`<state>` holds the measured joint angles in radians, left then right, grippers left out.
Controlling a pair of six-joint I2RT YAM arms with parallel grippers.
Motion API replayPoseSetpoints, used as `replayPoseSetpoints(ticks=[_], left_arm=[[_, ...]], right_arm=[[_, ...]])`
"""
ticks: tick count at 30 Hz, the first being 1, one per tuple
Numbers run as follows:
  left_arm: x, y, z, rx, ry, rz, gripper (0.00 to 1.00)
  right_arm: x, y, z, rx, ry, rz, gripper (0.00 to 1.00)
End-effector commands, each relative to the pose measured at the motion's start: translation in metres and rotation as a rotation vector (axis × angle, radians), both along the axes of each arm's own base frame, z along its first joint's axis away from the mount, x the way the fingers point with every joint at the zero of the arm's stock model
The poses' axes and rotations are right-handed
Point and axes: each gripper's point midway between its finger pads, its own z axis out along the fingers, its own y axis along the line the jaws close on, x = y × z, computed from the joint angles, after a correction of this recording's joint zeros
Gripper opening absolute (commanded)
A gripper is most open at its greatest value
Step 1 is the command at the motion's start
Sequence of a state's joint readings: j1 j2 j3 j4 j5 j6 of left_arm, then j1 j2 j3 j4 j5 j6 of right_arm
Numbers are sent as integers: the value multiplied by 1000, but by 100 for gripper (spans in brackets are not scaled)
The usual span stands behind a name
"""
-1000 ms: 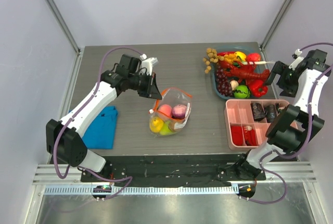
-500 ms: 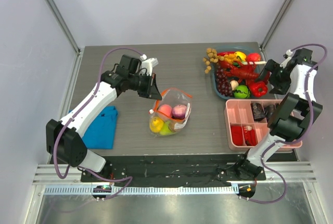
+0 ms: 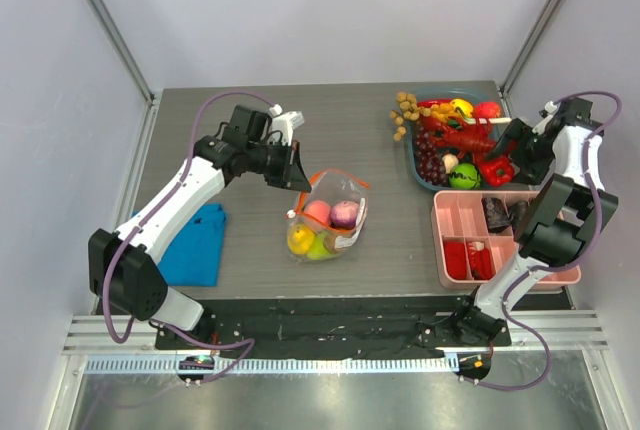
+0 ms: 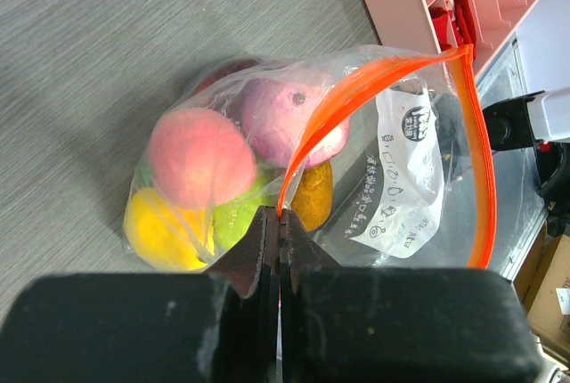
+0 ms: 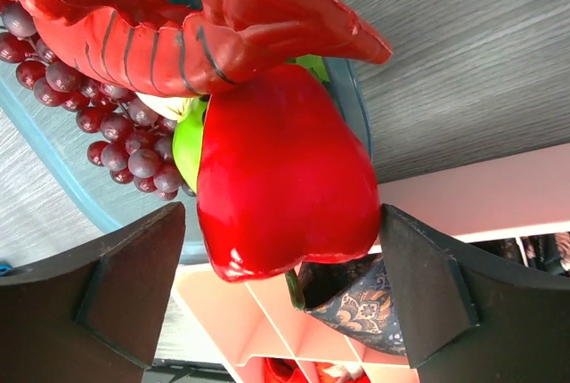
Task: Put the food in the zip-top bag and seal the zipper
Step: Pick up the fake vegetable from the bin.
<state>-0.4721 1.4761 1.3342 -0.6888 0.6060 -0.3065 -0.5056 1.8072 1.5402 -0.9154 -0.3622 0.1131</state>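
Two robot arms work at a grey tabletop [image 3: 350, 130], seen from overhead and from each wrist. Near the middle of the tabletop, a little toward the near edge, lies the clear zip-top bag [image 3: 330, 215]. Inside it are toy fruits [image 4: 200, 160] in pink, purple, yellow and green. The left pincer [image 4: 279, 223] is clamped tight on the orange zipper [image 4: 374, 89] strip, lifting one lip so the bag's mouth stands open.

In the far right corner a teal tray [image 3: 413, 162] holds more food. The right pincer [image 5: 283, 223] is spread wide, one finger on either side of a glossy red pepper [image 5: 285, 160] and apparently not touching it. A toy lobster [image 5: 178, 36] overlaps one end of the pepper, and grapes [image 5: 116, 125] lie beside it.

The step in hand looks like grasping the pepper. To do it well, the fingers should come down across the pepper's broad middle, clear of the lobster. They should close gently, since the slick shell could squirt out. The left arm should hold the bag's mouth wide and steady.
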Motion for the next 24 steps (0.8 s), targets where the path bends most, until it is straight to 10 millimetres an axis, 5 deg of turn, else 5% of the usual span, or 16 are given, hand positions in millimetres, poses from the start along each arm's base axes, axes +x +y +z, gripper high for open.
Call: replayPoseSetpoints(ticks=[1, 8, 14, 21, 24], left_arm=[[0, -2, 14, -23, -55, -15, 0], [-1, -1, 14, -19, -52, -11, 0], [-1, -1, 14, -20, -52, -12, 0], [0, 0, 15, -19, -57, -10, 0], [-2, 0, 16, -23, -57, -12, 0]], right_arm=[[8, 3, 3, 18, -36, 1, 92], [-4, 8, 19, 8, -48, 1, 82], [-16, 15, 45, -16, -96, -10, 61], [-23, 23, 83, -37, -173, 25, 54], [-24, 45, 114, 15, -272, 95, 50]])
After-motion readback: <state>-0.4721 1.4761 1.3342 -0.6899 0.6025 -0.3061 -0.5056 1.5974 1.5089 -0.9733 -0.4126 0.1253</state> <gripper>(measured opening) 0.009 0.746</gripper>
